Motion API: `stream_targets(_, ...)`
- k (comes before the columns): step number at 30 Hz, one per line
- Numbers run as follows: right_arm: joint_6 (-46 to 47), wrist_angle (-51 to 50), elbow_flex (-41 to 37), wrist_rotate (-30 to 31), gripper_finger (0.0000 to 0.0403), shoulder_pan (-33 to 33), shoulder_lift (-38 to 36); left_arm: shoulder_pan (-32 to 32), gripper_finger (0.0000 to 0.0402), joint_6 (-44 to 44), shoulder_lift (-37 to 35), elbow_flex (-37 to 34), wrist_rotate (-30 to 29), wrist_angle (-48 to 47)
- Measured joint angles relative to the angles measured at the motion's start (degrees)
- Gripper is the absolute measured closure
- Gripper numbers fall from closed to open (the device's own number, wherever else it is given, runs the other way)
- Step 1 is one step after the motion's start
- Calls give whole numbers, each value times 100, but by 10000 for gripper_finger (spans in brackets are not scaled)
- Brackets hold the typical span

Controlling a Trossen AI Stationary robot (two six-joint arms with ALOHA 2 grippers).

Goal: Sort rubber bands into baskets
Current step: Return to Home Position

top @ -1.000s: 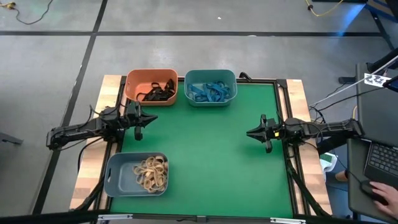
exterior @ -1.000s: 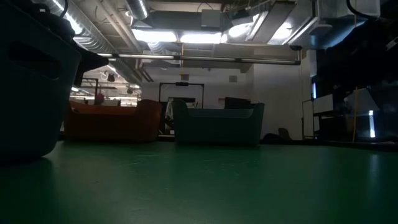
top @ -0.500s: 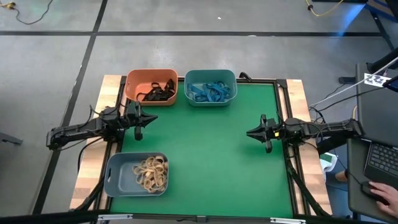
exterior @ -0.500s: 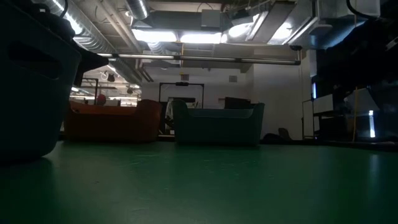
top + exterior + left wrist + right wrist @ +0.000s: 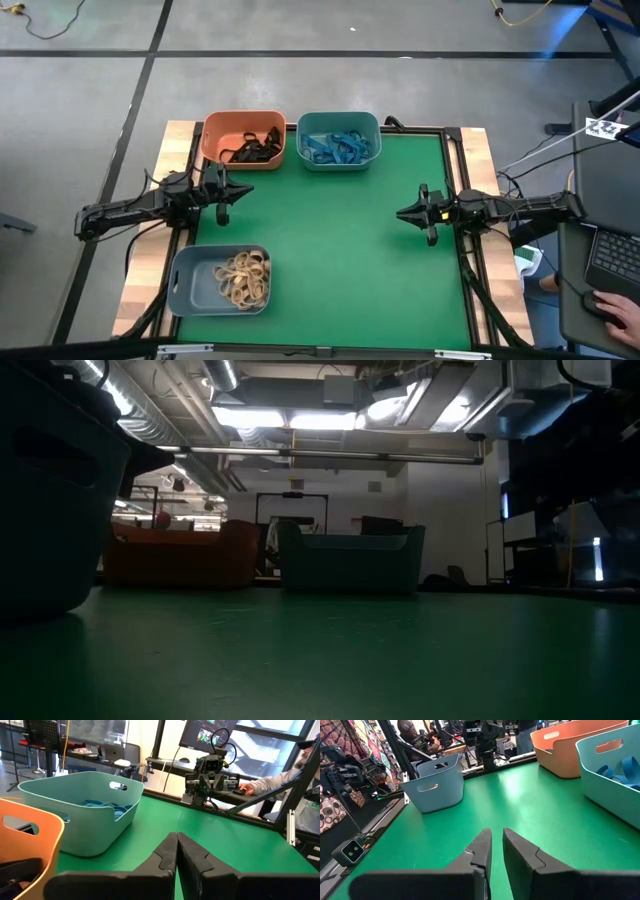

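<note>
On green mat (image 5: 340, 260), nothing loose; rubber bands (image 5: 244, 277) all in baskets (image 5: 338, 116); sorting looks done; left gripper (image 5: 243, 190) jaws closed, right gripper (image 5: 402, 213) jaws barely parted, both empty.

seemingly no change at all since a second ago, anywhere on the green table (image 5: 340, 240)

I see my left arm (image 5: 120, 212) and right arm (image 5: 525, 207) as slim, dark, jointed links. Each wears two black, angular fingers (image 5: 167, 857) with stepped inner edges; thin black cables (image 5: 507, 183) loop nearby.
</note>
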Motion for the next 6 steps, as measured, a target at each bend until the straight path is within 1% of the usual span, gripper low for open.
stream_targets(6,0,0,0,1,354,0,0,2,398,-15,0,0,1,0)
